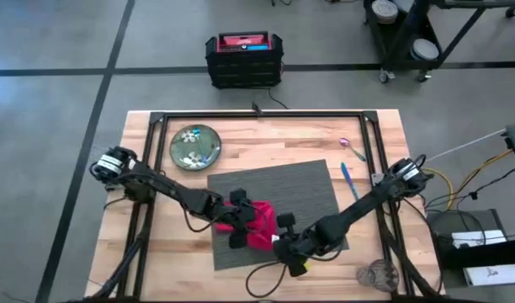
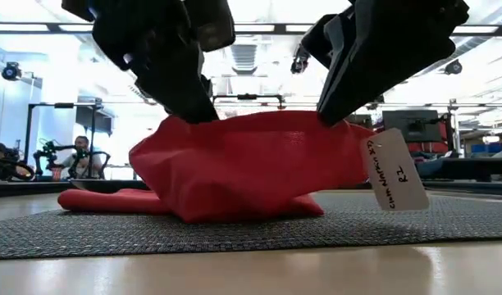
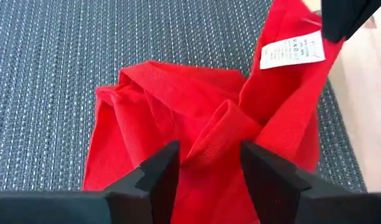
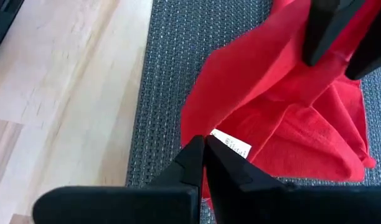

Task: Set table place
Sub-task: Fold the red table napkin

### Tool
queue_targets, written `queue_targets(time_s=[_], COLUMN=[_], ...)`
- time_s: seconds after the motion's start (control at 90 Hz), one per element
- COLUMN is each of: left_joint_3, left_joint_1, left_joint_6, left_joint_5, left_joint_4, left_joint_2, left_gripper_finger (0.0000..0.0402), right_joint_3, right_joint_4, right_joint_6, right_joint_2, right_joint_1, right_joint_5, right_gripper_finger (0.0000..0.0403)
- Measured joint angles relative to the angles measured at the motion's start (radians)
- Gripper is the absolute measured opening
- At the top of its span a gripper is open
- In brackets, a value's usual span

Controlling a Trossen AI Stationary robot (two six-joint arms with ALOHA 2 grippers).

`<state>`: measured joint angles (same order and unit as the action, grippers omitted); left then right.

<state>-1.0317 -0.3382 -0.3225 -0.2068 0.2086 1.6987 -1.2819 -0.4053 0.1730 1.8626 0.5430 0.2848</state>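
Red cloth napkin [image 1: 259,225], bunched and partly lifted over the near part of the dark grey ribbed placemat [image 1: 304,189], which serves here as the landmark. The cloth is soft, light and limp: it drapes in loose folds between two lift points and sags to the placemat in the middle, while one flat layer trails along the weave. It has no stiffness of its own, so any unheld part is likely to drop and fold over. A white label [image 2: 392,170] hangs free from the lifted edge nearest the right tool.

Right tool [image 4: 204,163]: fingers pressed together, pinching the napkin's edge just beside the label, above the placemat's near border. Left tool [image 3: 208,167]: fingers spread to either side of a raised ridge of cloth, hovering over the placemat's left part; the low view suggests its tips meet the top of the mound, but a firm grip cannot be confirmed.

Handling judgement: the best holds are corners or hems, taken well apart so the cloth hangs flat; a pinch on a central ridge would gather several layers and keep the bundle crumpled. The ribbed weave probably offers some friction, useful for dragging the cloth smooth.

Beyond the placemat: green flower-patterned plate [image 1: 195,146] at its far left; blue utensil [image 1: 348,182] and purple utensil [image 1: 353,148] on the bare table [image 1: 266,135] to its right; clear glass [image 1: 379,274] off its near right corner.
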Motion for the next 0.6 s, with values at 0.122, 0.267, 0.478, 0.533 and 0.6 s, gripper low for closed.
queue_targets(time_s=[0.122,0.267,0.478,0.533,0.6], left_joint_3=[0.000,0.000,0.000,0.000,-0.010], left_joint_1=[0.001,0.001,0.002,0.002,0.002], left_joint_6=[0.000,0.011,0.023,0.023,0.023], left_joint_5=[-0.010,-0.011,-0.012,-0.017,-0.023], left_joint_4=[-0.005,-0.007,-0.007,0.000,0.028], left_joint_2=[0.002,0.002,0.002,-0.004,-0.016], left_gripper_finger=[0.0122,0.0086,0.0014,0.0005,0.0005], right_joint_3=[0.000,0.000,0.000,0.000,0.000], right_joint_4=[0.000,0.002,0.003,0.003,0.001], right_joint_6=[0.001,0.001,0.000,-0.001,-0.011], right_joint_2=[0.000,0.000,0.000,0.000,-0.001], right_joint_1=[0.000,0.000,0.000,0.000,0.000], right_joint_5=[0.000,0.000,0.000,0.001,0.005], right_gripper_finger=[0.0000,0.0000,0.0000,0.0000,0.0000])
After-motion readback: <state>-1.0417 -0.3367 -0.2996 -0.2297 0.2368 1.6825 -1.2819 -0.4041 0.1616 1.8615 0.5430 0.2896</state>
